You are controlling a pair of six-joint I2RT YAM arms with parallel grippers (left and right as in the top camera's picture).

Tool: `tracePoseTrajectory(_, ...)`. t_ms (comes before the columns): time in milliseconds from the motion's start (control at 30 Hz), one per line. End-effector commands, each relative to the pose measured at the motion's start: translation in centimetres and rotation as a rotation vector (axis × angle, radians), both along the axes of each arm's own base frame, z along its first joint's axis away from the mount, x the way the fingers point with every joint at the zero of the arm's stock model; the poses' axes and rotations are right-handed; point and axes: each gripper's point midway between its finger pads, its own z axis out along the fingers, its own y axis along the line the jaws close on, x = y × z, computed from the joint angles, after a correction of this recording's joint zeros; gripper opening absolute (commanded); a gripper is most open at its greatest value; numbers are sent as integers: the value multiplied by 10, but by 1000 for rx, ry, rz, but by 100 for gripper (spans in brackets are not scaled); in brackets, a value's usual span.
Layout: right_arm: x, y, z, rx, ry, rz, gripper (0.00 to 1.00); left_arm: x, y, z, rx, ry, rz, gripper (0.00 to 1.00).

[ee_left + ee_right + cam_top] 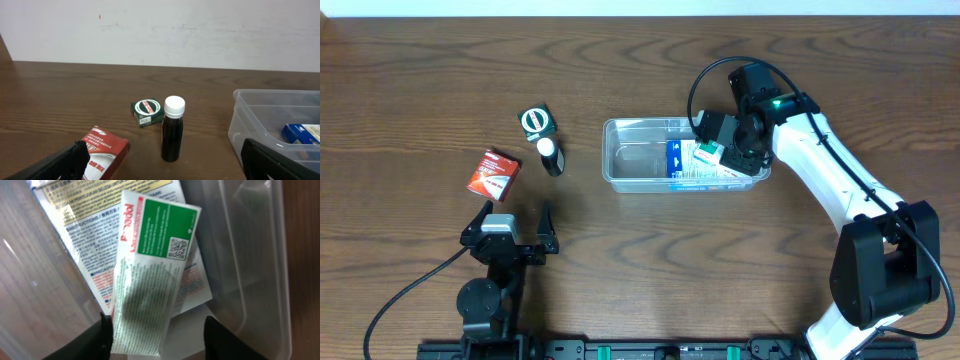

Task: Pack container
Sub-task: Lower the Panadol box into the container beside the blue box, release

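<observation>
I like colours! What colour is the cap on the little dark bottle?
White; the small dark bottle's round cap shows best in the left wrist view.

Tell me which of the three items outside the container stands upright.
The dark bottle with the white cap: it stands on its base, while the red box and the green box both lie flat.

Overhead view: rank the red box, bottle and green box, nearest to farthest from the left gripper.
1. Red box: just ahead of the left gripper, slightly to its left.
2. Bottle: ahead, to its right.
3. Green box: farthest, beyond the bottle.
</observation>
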Motion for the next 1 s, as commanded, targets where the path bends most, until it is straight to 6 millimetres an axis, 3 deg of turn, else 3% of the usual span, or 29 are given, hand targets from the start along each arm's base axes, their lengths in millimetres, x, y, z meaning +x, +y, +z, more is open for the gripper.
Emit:
tracePoseTrajectory(0, 0, 8, 0, 56, 12, -44, 62, -1, 0, -16, 14, 46, -3, 98)
tracePoseTrajectory(100, -5, 28, 2, 150, 46, -96, 71, -1, 0, -16, 14, 46, -3, 98)
tracePoseTrajectory(367, -28, 58, 1, 221, 140, -308, 77, -1, 0, -16, 14, 46, -3, 98)
tracePoseTrajectory(433, -35, 63, 0, 228, 168, -350, 69, -1, 0, -16, 14, 46, -3, 98)
tracePoseTrajectory(567, -36, 67, 0, 250, 185, -460, 39, -1, 0, -16, 14, 46, -3, 98)
tracePoseTrajectory(700, -30, 68, 2, 280, 176, -537, 1, -1, 0, -16, 14, 46, -3, 98)
tracePoseTrajectory(833, -27, 69, 3, 309, 183, -642, 1, -1, 0, -16, 14, 46, -3, 98)
tracePoseTrajectory(967, -38, 65, 0, 293, 234, -753, 1, -1, 0, -16, 14, 46, -3, 98)
